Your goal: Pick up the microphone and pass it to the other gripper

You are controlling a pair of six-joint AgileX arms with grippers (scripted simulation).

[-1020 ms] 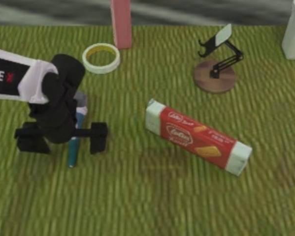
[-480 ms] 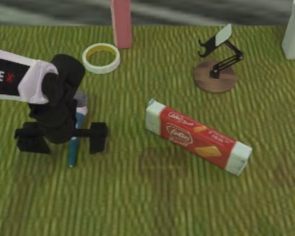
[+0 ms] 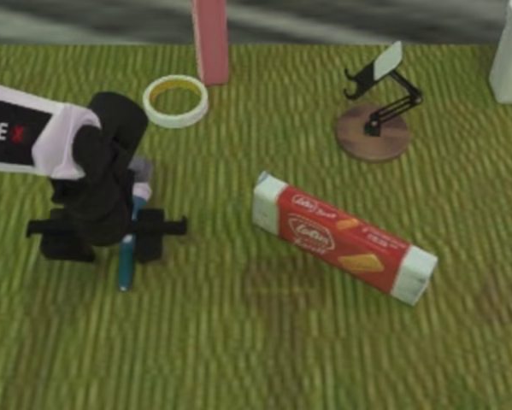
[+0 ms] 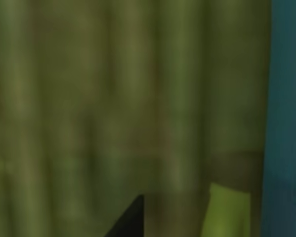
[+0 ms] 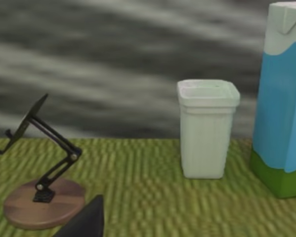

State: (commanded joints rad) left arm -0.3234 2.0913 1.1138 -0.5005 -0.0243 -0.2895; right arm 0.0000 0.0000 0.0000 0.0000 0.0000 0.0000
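Clearly the grasp is the step in hand. The left gripper [image 3: 110, 237] sits low over the microphone [image 3: 127, 260], which lies flat near the left edge of the surface [image 3: 264, 342], its teal handle pointing toward the near edge and its grey head partly in view just beyond the gripper. The jaws stand on either side of the handle, drawn in close around it; from above I judge them to be closing, though firm contact cannot be confirmed. The left wrist view shows mostly blurred green mat, with the teal handle along the right edge. The right arm is out of the top view; its wrist camera faces a phone stand [image 5: 39, 182], a white cup [image 5: 207, 133] and a carton [image 5: 283, 98] near the far right corner. Next the jaws must clamp fully, then lift straight up and carry the microphone toward the middle, where the right arm has to come to meet it.
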